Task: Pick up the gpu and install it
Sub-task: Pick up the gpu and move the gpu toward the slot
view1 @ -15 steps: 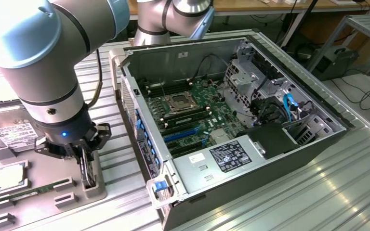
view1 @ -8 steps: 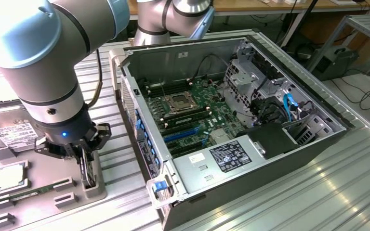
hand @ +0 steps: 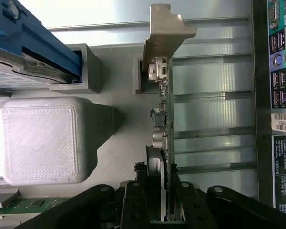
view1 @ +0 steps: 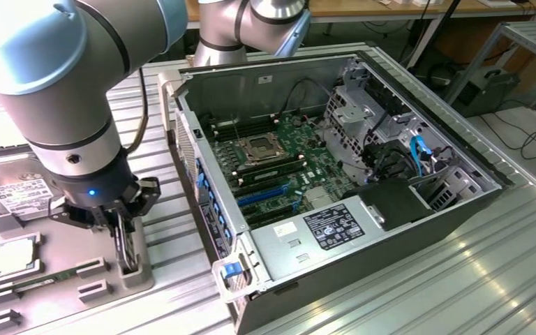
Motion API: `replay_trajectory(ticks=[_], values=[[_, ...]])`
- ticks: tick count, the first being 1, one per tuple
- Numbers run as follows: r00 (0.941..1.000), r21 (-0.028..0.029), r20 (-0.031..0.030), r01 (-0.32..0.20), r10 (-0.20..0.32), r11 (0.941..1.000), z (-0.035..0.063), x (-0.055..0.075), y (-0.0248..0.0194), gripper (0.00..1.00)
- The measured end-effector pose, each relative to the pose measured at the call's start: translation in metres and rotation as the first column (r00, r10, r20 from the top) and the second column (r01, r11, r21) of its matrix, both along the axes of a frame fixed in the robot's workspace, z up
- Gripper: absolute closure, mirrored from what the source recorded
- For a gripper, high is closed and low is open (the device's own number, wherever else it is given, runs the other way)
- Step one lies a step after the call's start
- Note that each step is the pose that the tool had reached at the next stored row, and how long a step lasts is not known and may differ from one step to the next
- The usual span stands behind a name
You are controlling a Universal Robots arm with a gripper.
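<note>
The gpu (hand: 161,95) stood edge-on, so its fan face could not be seen (only the thin edge showed). Its near end was hidden between the closed fingers of the gripper (hand: 158,191). Beside the gpu, the computer case (hand: 276,119) label was cut off at the view's border.

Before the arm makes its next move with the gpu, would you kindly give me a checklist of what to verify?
1. Gripper closed on the gpu: ok, jaws sit against both faces of the card.
2. gpu standing on edge in the gray holder: ok, not yet lifted.
3. Metal end bracket clear of the gripper: ok.
4. Computer case lying open: ok.
5. Blue expansion slots free: ok, no card in them.
6. Connector edge undamaged: cannot tell, it is hidden in the holder.
</note>
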State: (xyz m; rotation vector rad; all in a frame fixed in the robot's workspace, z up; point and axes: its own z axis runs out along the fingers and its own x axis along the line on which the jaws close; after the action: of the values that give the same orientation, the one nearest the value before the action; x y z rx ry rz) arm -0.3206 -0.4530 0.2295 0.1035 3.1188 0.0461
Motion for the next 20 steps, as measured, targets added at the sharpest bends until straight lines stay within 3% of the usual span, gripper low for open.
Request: replay_trajectory(ticks=[20], values=[[1.0,0.0011,-0.0009,0.0,0.0,1.0,0.0403,0.0,0.0,0.73]])
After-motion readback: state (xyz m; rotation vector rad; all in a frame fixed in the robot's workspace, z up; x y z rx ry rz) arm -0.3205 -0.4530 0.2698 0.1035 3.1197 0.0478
